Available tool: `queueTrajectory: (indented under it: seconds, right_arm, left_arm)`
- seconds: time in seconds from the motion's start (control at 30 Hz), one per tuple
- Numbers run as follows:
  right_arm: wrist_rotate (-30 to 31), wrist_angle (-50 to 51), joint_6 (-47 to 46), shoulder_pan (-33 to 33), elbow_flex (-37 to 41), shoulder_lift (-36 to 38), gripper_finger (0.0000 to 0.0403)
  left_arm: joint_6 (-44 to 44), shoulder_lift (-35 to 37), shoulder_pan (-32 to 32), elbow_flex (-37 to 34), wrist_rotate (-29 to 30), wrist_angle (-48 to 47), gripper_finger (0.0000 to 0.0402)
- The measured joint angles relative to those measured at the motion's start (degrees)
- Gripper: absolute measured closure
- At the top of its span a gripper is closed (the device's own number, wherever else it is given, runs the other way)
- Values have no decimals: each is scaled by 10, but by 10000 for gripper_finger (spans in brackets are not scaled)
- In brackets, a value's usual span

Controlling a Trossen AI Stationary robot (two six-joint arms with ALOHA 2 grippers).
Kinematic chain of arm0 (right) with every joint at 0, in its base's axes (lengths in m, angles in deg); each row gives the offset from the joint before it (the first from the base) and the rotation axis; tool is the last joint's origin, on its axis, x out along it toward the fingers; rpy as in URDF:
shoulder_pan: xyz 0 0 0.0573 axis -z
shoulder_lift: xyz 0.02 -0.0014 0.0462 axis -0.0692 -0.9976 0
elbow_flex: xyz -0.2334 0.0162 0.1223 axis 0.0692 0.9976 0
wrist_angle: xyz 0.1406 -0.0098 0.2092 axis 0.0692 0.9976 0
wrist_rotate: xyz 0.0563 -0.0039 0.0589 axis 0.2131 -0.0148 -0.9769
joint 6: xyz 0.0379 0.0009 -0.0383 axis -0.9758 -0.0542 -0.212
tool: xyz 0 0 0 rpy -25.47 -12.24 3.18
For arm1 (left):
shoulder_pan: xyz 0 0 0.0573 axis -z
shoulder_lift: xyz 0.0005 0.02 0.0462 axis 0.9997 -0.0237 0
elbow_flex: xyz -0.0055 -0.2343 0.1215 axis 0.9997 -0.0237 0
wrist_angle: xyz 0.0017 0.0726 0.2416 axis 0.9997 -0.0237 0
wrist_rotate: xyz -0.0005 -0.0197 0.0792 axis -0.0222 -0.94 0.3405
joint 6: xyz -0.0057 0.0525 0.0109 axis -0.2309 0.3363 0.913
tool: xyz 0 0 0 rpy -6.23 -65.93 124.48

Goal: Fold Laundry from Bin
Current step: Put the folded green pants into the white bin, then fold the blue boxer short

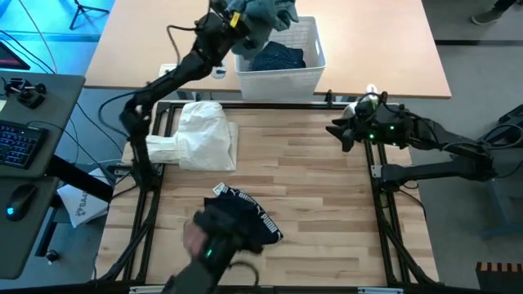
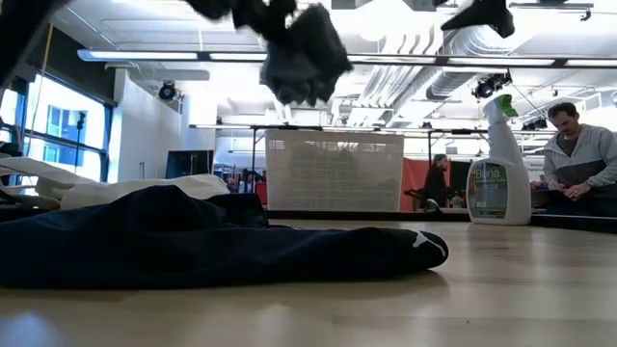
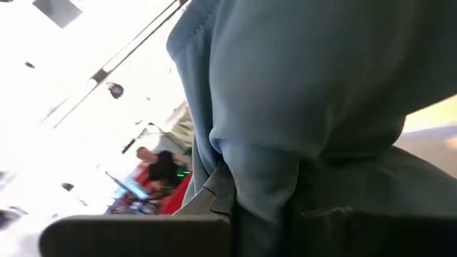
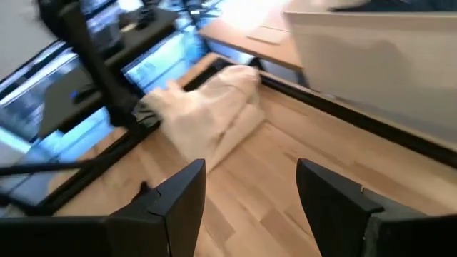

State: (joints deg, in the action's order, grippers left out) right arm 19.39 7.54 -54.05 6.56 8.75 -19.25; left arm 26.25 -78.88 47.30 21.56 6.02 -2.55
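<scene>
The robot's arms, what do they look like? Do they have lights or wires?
Both arms are dark and jointed, like thin black tubes. The left arm has a black cable looping beside it. The right arm shows small green lights near its gripper. The right gripper's two fingers are flat, dark and angular.

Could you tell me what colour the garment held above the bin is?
Grey-green garment, clearest in the left wrist view.

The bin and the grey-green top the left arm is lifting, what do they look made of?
The bin: probably white plastic, judging by its rigid rim and fine lattice walls. The grey-green top, held by the left gripper: soft matte woven or knit fabric; it drapes in folds.
</scene>
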Motion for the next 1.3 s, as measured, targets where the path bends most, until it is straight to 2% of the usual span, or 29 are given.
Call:
queueTrajectory:
  seconds: [0.13,0.23,0.37,0.5,0.63,0.77,1.0,1.3]
  right_arm:
    - [44,13,-66,0,0,-4,192]
    - [71,13,-99,0,0,-4,192]
    - [97,8,-149,0,0,-4,192]
    - [99,7,-183,0,0,-4,192]
    - [98,6,-191,0,0,-4,192]
    - [108,6,-188,0,0,-4,192]
    - [147,6,-147,0,0,-4,192]
    - [157,16,-129,0,0,-4,192]
  left_arm:
    - [62,-77,-28,0,-15,86,368]
    - [68,-136,-35,0,-42,122,368]
    - [56,-204,-31,0,-45,88,361]
    - [56,-232,-24,-1,-48,18,337]
    - [-36,-228,-24,9,-91,-56,300]
    - [-128,-228,-40,62,-199,-147,263]
    - [-235,-228,-70,143,-319,-193,214]
    - [-361,-228,-76,204,-332,-279,208]
